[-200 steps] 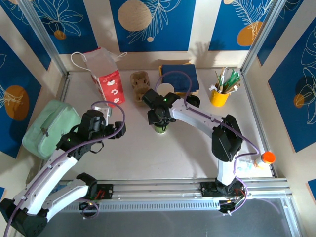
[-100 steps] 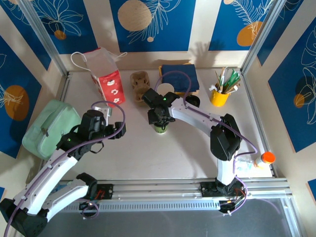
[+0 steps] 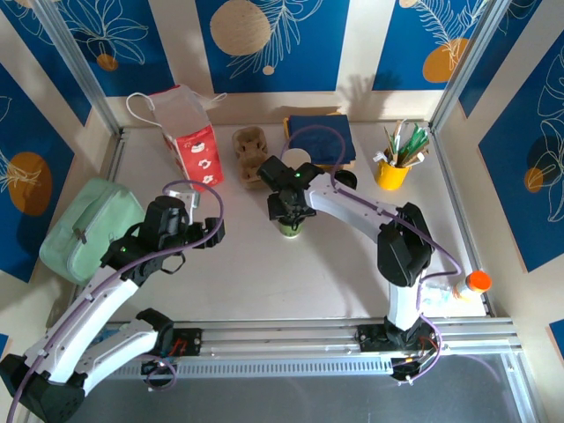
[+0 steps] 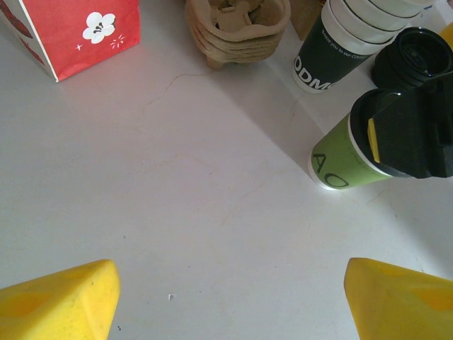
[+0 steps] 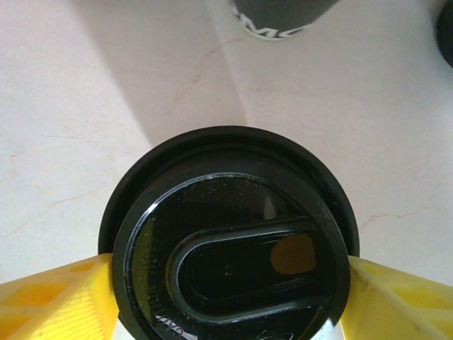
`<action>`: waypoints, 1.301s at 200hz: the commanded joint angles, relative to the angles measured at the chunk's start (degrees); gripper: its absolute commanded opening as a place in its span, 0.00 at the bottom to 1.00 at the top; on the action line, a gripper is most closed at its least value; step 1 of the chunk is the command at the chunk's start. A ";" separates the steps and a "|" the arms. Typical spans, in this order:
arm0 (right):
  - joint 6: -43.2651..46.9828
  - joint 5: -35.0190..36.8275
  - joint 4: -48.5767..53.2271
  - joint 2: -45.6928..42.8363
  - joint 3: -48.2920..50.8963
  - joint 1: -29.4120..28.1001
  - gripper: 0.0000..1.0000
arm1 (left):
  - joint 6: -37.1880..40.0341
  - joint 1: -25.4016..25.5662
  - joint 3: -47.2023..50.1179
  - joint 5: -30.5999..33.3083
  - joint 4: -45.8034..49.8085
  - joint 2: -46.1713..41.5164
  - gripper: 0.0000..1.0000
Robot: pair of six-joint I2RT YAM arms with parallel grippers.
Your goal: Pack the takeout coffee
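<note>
The takeout coffee [image 3: 289, 229] stands upright on the white table: a green-sided paper cup [image 4: 338, 161] with a round black lid [image 5: 230, 241]. My right gripper [image 3: 290, 211] comes down over it from above. Its yellow fingers [image 5: 49, 297] press against both sides just under the lid, so it is shut on the cup. The gripper's black body covers most of the lid in the left wrist view. To the left, my left gripper [image 3: 204, 231] hangs over bare table, its yellow fingertips [image 4: 60, 301] wide apart and open, nothing between them.
Behind the cup stand a stack of dark lidless cups [image 4: 333, 49], a cardboard carrier [image 3: 249, 152] and black lids [image 3: 345, 181]. A red paper bag [image 3: 189, 141] stands at the back left, navy napkins [image 3: 322, 137] and a yellow cup of sticks [image 3: 392, 167] at the back right. A green pouch [image 3: 88, 225] lies at the left edge.
The right gripper's fingers have closed in against the cup and its wrist has shifted slightly right. The left arm has not moved.
</note>
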State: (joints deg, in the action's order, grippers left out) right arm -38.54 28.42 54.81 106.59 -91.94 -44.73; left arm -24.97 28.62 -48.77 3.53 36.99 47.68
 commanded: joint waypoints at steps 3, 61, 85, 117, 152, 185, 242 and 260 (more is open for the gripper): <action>0.18 1.68 1.52 -4.51 3.06 1.95 0.76 | 0.61 -0.49 -1.39 0.60 0.80 -0.31 0.83; 2.42 2.19 -1.20 -10.50 10.59 9.05 0.75 | 1.24 -0.50 -2.59 0.85 1.57 0.12 0.83; 3.40 1.55 -2.48 -12.81 13.39 12.58 0.75 | 1.57 -0.54 -3.08 1.03 1.85 0.39 0.83; 5.37 0.85 -3.91 -15.57 16.68 17.27 0.75 | 1.68 -0.50 -3.52 0.95 1.85 0.70 0.83; 7.99 -0.46 -5.58 -18.45 19.62 23.52 0.75 | 1.92 -0.52 -4.05 0.95 2.37 0.88 0.83; 10.64 -2.13 -8.10 -19.79 21.80 30.36 0.75 | 1.94 -0.54 -4.13 1.05 3.00 0.30 0.83; 14.08 -4.46 -11.28 -19.66 21.83 39.25 0.75 | 2.01 -0.51 -4.44 1.69 4.45 -0.74 0.83; 14.66 -4.74 -12.35 -19.44 21.99 41.31 0.75 | 2.26 -0.58 -5.09 1.92 5.20 -0.91 0.83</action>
State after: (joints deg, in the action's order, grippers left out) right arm -25.89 25.58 44.62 88.03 -70.32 -5.48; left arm -23.83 28.62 -51.29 4.14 40.23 47.92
